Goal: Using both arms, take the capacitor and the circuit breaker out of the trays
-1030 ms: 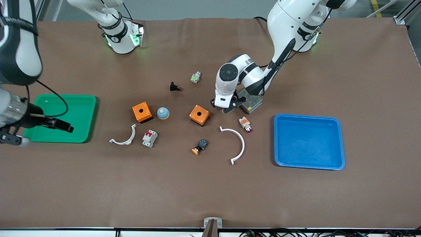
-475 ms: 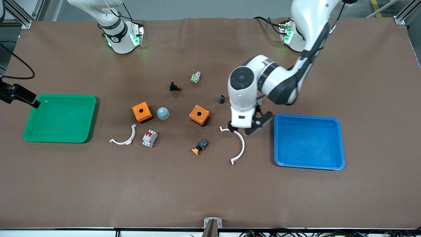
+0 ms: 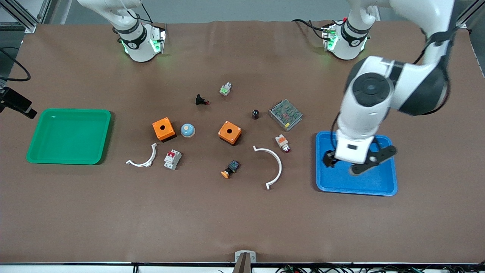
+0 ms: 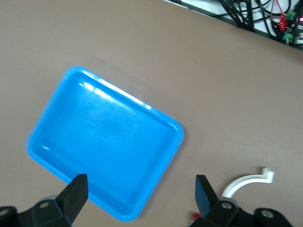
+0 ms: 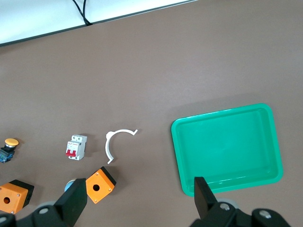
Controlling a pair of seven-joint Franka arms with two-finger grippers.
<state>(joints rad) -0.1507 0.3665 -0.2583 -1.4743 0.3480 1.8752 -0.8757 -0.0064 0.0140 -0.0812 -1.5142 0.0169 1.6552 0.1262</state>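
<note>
Both trays, green tray (image 3: 68, 135) and blue tray (image 3: 356, 178), sit empty; capacitor (image 3: 255, 113) and circuit breaker (image 3: 172, 159) lie out on the tabletop (image 3: 227, 220). Left claw (image 3: 358, 163) hangs over blue tray, jaws apart, holding nothing. Right claw (image 5: 137, 201) high above the green tray end, jaws apart, empty. Risk: capacitor is small and upright, a passing arm could topple it.

— How's the light?

— Bright and even from overhead; the parts on the brown table (image 3: 227, 220) cast only small soft shadows.

— Any glare?

— White streaks on the blue tray (image 4: 71, 123) in the left wrist view (its surface looks hazy). The green tray (image 3: 68, 113) has a faint glint.

— Blur?

— The left arm (image 3: 379, 98) is smeared. The bases glow green.
</note>
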